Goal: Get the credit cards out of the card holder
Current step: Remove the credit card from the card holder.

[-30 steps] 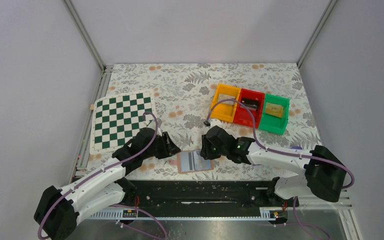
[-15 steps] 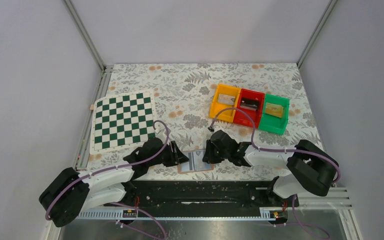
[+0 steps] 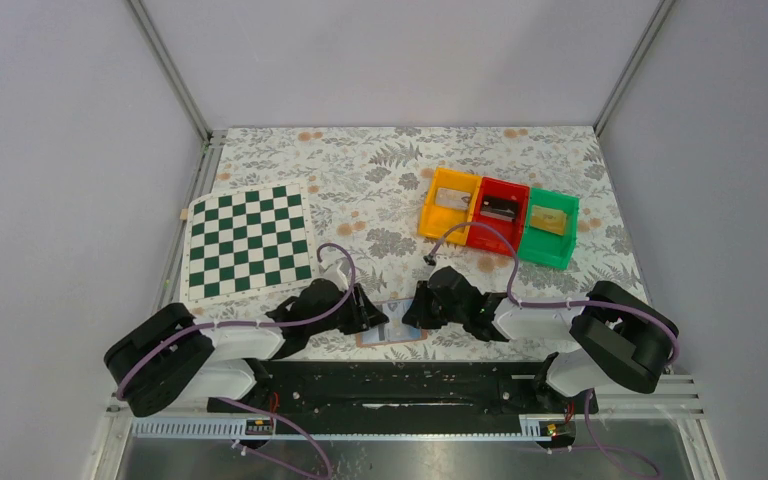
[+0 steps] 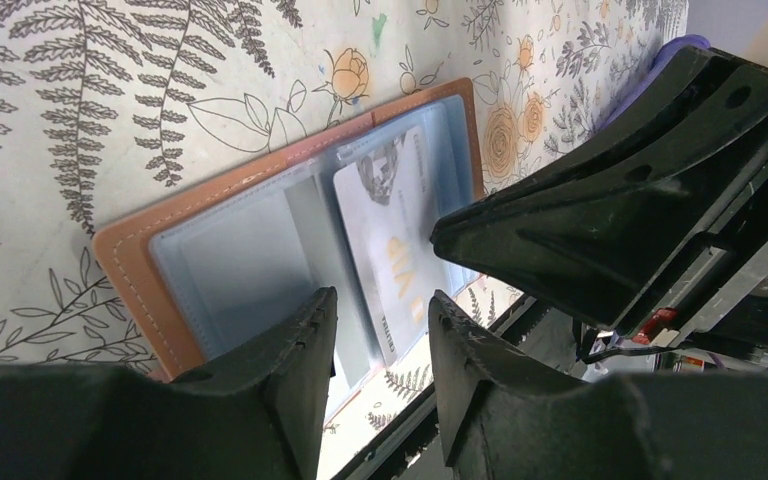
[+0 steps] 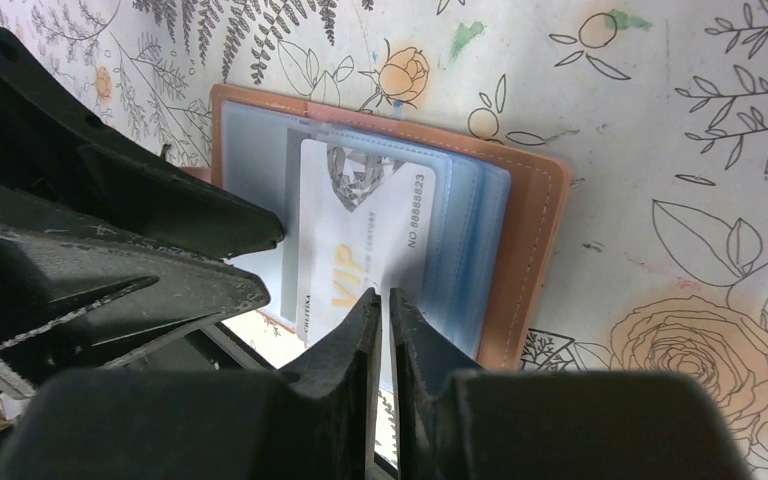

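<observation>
**A:** What is hard to see from above?

**B:** Both arms crowd the card holder [image 3: 392, 337] at the near edge of the tabletop [image 3: 360, 170], so only a strip of it shows between them. In the left wrist view its near corner runs under the left gripper [image 4: 380, 305]. In the right wrist view black fingers cover the card's lower edge.

**A:** Where does it lie?

**B:** It lies opened flat between the two grippers. The left gripper is partly closed, with its fingers at the holder's left side. The right gripper [image 5: 383, 300] is clenched to a slit, its tips over the near edge of the whitish credit card [image 5: 365, 235]. I cannot tell whether it pinches that edge.

**A:** Materials?

**B:** The cover is tan and leather-like with pale stitching, and the sleeves are bluish clear plastic. The card is glossy with gold "VIP" lettering, and the tabletop has a fern-and-rose print
</observation>
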